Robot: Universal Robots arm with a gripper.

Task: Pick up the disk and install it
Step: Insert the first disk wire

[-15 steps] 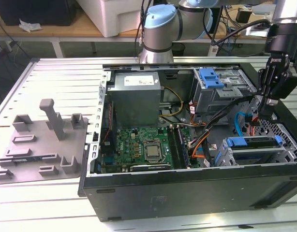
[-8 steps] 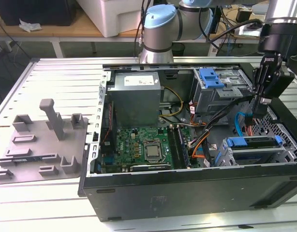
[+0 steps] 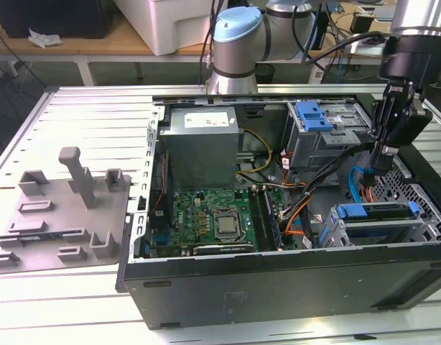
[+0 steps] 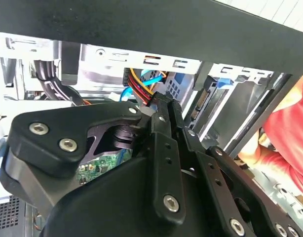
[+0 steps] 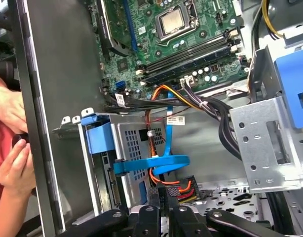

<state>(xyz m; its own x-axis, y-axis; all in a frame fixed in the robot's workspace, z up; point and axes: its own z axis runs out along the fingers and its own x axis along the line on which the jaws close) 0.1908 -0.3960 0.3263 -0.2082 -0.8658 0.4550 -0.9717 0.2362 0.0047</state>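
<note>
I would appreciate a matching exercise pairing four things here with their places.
1 grey fixture plate with posts
2 silver metal power supply box
3 flat green circuit board
4 black robot hand

A right end of the black computer case, exterior view
B outside the case, exterior view's left
C case floor, by near wall
D in the case, by far wall

Pairs: 1-B, 2-D, 3-C, 4-A

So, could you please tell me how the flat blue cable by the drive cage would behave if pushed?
The flat blue cable curves in a loose loop, so it would probably flex aside rather than resist. It looks thin, so likely light. It runs off toward the motherboard, so it is probably tethered and may spring back.
</note>
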